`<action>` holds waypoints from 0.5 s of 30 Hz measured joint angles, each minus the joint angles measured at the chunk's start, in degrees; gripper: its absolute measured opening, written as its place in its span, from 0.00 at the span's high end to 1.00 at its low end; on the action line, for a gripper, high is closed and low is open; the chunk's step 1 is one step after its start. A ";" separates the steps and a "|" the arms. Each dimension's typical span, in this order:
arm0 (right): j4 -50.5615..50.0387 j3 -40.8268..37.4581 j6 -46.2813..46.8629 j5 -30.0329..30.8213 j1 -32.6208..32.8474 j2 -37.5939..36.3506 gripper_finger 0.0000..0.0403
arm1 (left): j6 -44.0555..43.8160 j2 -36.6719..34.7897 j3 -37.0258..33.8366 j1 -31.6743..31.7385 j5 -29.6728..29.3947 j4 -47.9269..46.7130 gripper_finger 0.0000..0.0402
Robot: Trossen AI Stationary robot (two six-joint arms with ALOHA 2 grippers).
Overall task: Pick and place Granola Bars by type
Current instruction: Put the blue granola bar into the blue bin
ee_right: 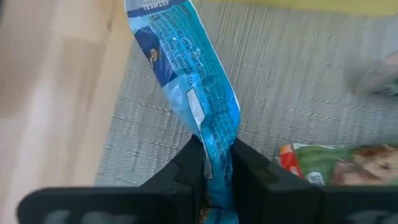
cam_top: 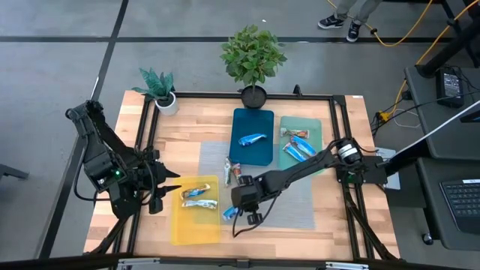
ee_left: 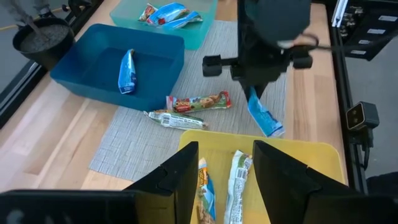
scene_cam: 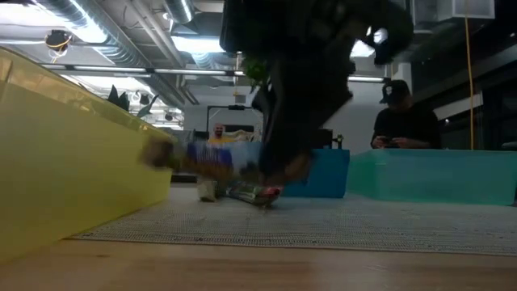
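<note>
My right gripper (cam_top: 238,211) reaches from the table's right to the mat's near left part, shut on a bright blue granola bar (ee_right: 186,74). My left gripper (ee_left: 225,165) is open at the yellow tray's (cam_top: 184,229) left rim, touching nothing. One blue-and-orange bar and one white bar (cam_top: 199,199) lie flat in the yellow tray. One blue bar (cam_top: 251,139) lies in the dark blue tray (cam_top: 253,154). Several bars (cam_top: 298,146) lie in the teal tray (cam_top: 313,124). Two more bars (ee_left: 198,102) (ee_left: 168,118) lie on the grey mat by the blue tray. My right gripper pinches the blue bar between its two fingers at one crimped end (ee_right: 216,155), coming from above and pointing down. The bar slants away below the fingers toward the yellow tray, and its free end (ee_left: 272,129) looks lifted off the mat.
A grey woven mat (cam_top: 300,202) covers the table's middle. Two potted plants (cam_top: 253,60) (cam_top: 159,88) stand at the far edge. A black frame rail (cam_top: 247,95) borders the table. People (scene_cam: 404,117) stand in the room beyond.
</note>
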 joint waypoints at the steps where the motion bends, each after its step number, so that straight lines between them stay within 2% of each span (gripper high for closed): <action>1: -0.13 0.00 0.18 0.00 0.00 -0.67 0.83 | 0.28 0.00 0.00 0.00 0.00 0.00 0.64; 8: -2.28 0.01 5.11 2.57 -0.02 -7.05 0.83 | 0.61 0.00 0.00 0.00 0.00 0.00 0.64; 15: -11.14 0.04 13.14 6.70 -0.02 -16.25 0.82 | 1.77 0.02 -0.02 0.00 -0.02 -0.04 0.64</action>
